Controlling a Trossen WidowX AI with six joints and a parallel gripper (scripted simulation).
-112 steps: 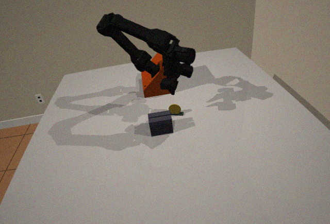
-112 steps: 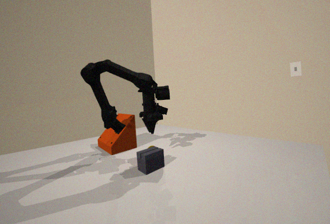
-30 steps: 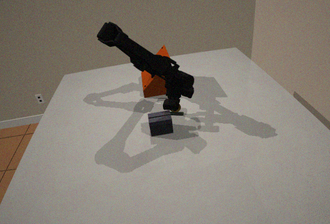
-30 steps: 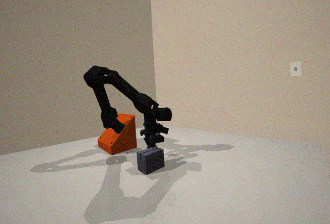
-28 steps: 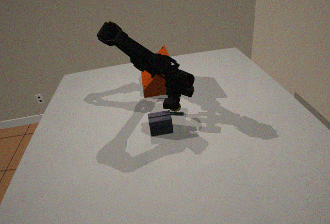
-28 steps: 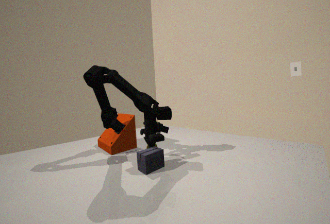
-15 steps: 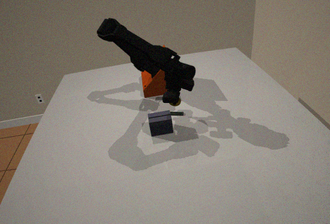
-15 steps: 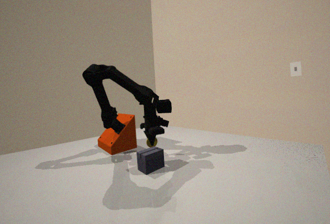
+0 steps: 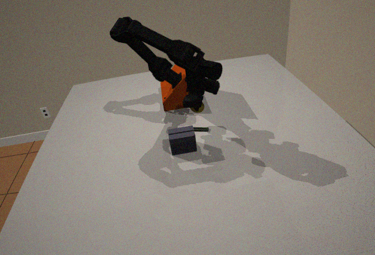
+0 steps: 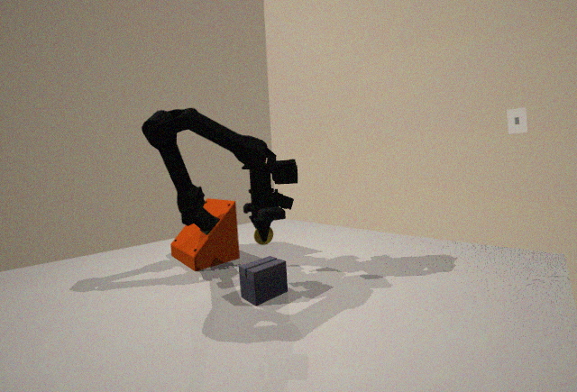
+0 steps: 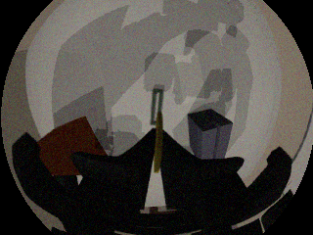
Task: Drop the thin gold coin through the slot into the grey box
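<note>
black robot arm w/ gripper [image 10: 263, 231] pinching the gold coin [image 10: 263, 236] edge-on, held in the air above the table, clear of the green holder [image 9: 200, 129]. pickup looks done; grey box [image 10: 263, 279] slot not yet reached, drop left.

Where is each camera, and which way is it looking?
Top: high in front, looking down at the whole arm, orange base and grey box.
Exterior: low by the table, looking sideways at the arm, with the gripper holding the gold coin.
Wrist: on the arm, looking down past its fingers at the green holder.
All three show the box.
</note>
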